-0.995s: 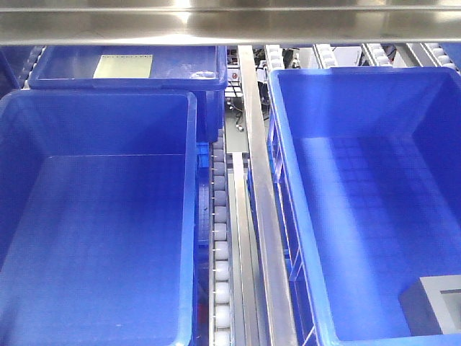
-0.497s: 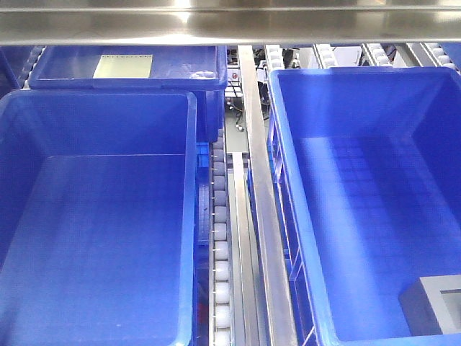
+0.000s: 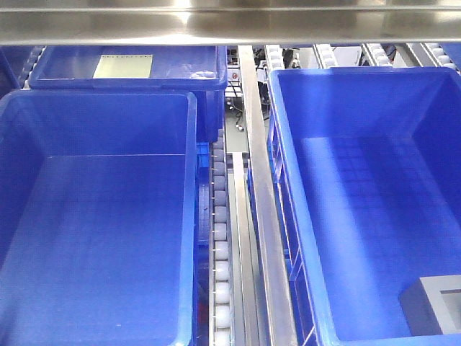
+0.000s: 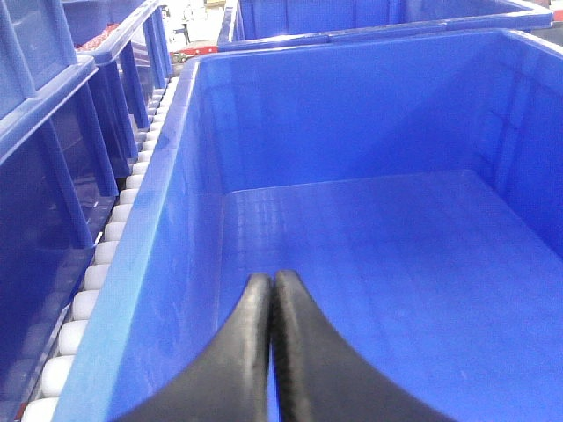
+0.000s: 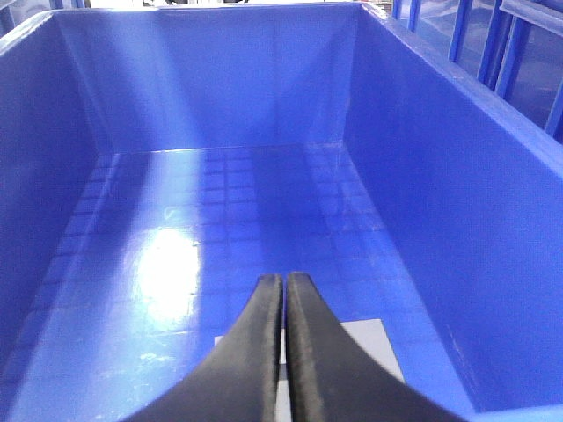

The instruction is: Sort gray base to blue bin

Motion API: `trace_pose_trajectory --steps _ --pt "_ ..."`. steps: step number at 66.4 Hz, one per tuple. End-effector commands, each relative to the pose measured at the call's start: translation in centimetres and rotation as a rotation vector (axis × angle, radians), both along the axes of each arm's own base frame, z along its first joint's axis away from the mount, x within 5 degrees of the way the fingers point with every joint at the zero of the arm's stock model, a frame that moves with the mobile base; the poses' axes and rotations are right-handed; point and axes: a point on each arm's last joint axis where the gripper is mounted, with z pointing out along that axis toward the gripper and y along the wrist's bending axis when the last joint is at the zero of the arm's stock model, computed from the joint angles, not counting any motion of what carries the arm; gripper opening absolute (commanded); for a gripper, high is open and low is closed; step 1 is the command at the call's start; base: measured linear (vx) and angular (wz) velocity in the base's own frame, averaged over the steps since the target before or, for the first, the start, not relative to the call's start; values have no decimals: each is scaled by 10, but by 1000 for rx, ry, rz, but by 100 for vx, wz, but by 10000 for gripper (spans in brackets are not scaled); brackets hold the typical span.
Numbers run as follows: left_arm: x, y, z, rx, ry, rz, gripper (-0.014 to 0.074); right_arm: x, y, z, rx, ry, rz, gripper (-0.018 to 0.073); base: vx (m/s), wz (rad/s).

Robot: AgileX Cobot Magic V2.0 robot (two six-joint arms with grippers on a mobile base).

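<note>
- Sitting in the near right corner of the big deep bright-blue plastic bin with the square-grid floor [image 3: 302,216] is the matte light-gray block-shaped base [image 3: 434,305]. It rests on the bin floor, and the front view cuts it off at the picture's edge, so only part of it shows.
- From the right wrist camera, a pale gray patch of that same gray base [image 5: 374,347] peeks out just behind the black curved fingers of the right gripper [image 5: 284,280]. That gripper has its jaws pressed together with barely a sliver between them and nothing held. It hangs above the grid floor, pointing into the bin.
- The left gripper [image 4: 271,280] looks the same: black fingers closed tip to tip, holding nothing, aimed into the other large blue plastic bin with the plainer smooth floor [image 4: 167,229].
- That plain-floored bin takes up the left side of the front view [image 3: 189,216], with a third blue bin holding a pale yellowish sheet [image 3: 123,65] just behind it.
- Between the two big bins run a strip of white conveyor rollers [image 3: 221,252] and a shiny steel rail [image 3: 261,202]. A steel crossbar [image 3: 230,25] spans the top of the front view.
- Neither gripper shows up in the front view.
</note>
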Motion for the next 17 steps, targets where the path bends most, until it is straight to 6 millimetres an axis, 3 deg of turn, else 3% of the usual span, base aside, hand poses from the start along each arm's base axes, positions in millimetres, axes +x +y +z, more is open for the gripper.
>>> trace_pose_trajectory --steps 1,17 --pt "-1 0 14 -2 -99 -1 -6 2 -1 3 -19 -31 -3 -5 0 0" --pt "-1 0 14 -2 -99 -1 -6 2 -1 3 -19 -31 -3 -5 0 0"
